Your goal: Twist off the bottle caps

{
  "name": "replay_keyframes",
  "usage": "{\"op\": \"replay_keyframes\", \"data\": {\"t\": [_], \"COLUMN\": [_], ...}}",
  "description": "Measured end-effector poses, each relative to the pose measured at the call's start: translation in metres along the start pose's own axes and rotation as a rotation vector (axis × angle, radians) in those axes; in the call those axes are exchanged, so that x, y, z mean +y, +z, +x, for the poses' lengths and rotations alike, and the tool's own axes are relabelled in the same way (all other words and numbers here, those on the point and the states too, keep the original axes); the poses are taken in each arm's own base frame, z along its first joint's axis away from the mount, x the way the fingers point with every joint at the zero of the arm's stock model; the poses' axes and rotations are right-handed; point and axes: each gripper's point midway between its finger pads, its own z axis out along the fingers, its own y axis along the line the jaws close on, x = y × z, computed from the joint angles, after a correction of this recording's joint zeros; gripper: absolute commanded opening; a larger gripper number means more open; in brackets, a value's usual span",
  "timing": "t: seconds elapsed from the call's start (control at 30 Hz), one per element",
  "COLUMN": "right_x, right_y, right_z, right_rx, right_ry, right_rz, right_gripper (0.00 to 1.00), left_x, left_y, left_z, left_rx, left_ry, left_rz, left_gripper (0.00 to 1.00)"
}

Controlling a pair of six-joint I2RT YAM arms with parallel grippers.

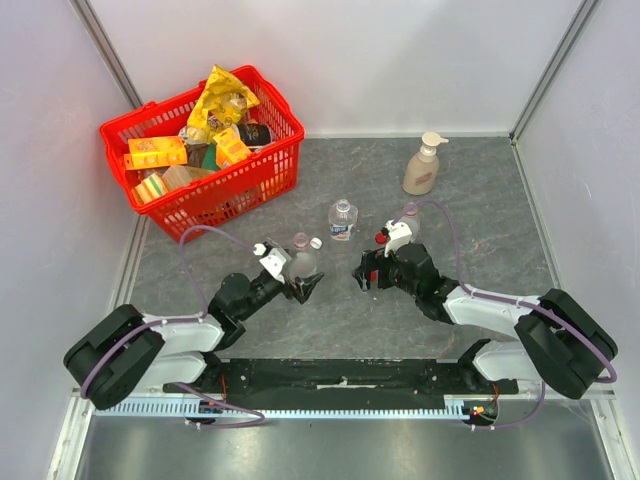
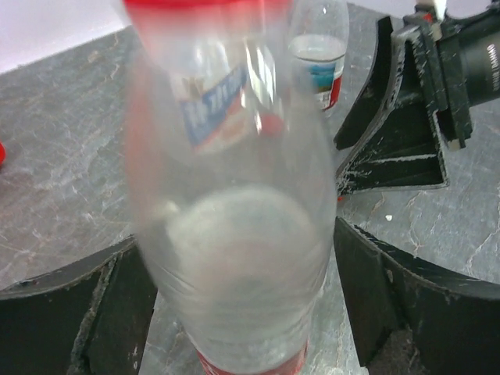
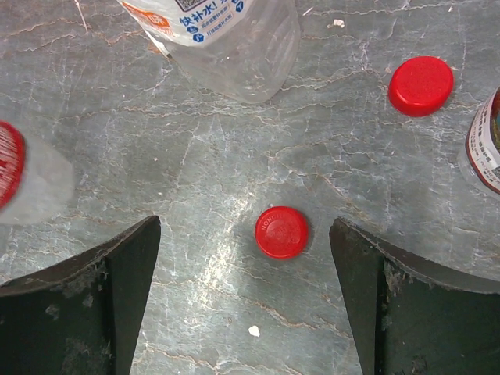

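red bottle caps (image 3: 281, 232), two, loose on the grey surface (image 3: 195, 156)
one lies inside the open right hand (image 3: 244, 223), the other cap (image 3: 420, 85) outside it; left hand (image 2: 234, 250) is open at a clear bottle (image 2: 234, 195).

The top camera looks steeply down from above the near edge, covering the whole table (image 1: 480, 200). The left wrist camera sits tight against a clear bottle (image 2: 234, 234), facing far-right — the standing bottle (image 2: 316, 55) beyond shows in the top view too. The right wrist camera looks straight down, close over a red cap (image 3: 281, 233).
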Motion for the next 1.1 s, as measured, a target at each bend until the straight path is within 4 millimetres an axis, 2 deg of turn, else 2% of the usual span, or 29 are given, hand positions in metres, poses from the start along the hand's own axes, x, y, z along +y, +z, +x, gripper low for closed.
{"op": "replay_keyframes", "data": {"t": [0.23,0.47,0.87,1.1], "right_x": [0.005,0.008,0.012,0.017], "right_y": [-0.004,-0.008,-0.011,-0.019], "right_z": [-0.009,-0.017,-0.024,-0.036], "right_rx": [-0.026,-0.054,-0.073,-0.110], "right_ry": [-0.003,-0.008,-0.015,-0.016], "right_rz": [-0.020,-0.032,-0.051,-0.069], "right_gripper": [0.96,0.97,0.98,0.98], "left_x": [-0.001,-0.001,0.000,0.005], "left_y": [0.002,0.002,-0.004,-0.011], "left_z": [0.023,0.021,-0.017,-0.059], "left_rx": [0.064,0.056,-0.006,-0.078], "left_ry": [-0.029,-0.028,-0.021,-0.017], "left_rz": [0.001,0.002,-0.005,-0.037], "left_gripper": [0.94,0.93,0.95,0.95]}}
